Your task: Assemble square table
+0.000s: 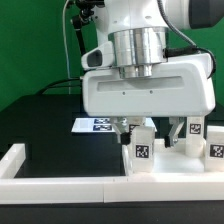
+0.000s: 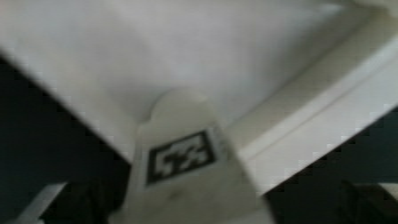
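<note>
The white square tabletop (image 1: 172, 166) lies at the exterior view's right, against the low wall bars. In the wrist view its flat inside (image 2: 143, 60) and raised rim (image 2: 306, 95) fill the picture. A white leg (image 1: 140, 152) with a black-and-white tag stands upright on it, and it also shows in the wrist view (image 2: 183, 165). My gripper (image 1: 150, 136) hangs right over this leg with its fingers spread wide on either side. The leg sits between them in the wrist view (image 2: 210, 212) with dark gaps on both sides. Two more tagged legs (image 1: 195, 128) (image 1: 217, 150) stand at the right.
The marker board (image 1: 98, 125) lies flat on the black table behind the gripper. Low white wall bars run along the front (image 1: 100, 190) and up the left corner (image 1: 18, 160). A green backdrop stands behind.
</note>
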Tool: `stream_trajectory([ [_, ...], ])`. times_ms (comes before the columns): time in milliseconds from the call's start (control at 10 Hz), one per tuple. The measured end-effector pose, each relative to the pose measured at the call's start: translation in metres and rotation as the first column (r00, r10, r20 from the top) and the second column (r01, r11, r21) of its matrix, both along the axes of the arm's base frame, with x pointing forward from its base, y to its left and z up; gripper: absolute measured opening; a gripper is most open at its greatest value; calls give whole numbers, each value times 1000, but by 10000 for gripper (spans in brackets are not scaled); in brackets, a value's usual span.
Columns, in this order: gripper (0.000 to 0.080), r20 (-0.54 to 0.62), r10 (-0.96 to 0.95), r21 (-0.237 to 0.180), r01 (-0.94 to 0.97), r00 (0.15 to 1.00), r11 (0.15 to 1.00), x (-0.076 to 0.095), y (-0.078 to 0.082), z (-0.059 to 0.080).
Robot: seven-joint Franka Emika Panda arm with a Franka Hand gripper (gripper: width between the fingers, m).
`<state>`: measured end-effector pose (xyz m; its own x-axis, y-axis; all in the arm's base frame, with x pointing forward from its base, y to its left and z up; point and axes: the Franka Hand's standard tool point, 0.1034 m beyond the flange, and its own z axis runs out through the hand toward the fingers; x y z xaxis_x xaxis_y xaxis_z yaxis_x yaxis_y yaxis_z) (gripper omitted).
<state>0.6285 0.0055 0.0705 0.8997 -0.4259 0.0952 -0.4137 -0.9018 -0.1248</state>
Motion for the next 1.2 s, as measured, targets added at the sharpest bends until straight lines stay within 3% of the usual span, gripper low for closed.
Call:
stream_trajectory([
  [200, 649, 1, -22, -1, 22, 1000, 1000, 0, -1, 0],
  [400, 388, -1, -40, 2, 40, 999, 999, 0, -1, 0],
  [500, 293, -11, -146, 15, 146, 989, 989, -1, -3, -1],
  [700, 294, -25, -306, 35, 307, 952, 951, -1, -5, -2],
  [900, 294, -93, -609, 45, 614, 788, 788, -2, -2, -2],
  [1200, 294, -234, -929, 90, 958, 287, 273, -2, -2, -3],
])
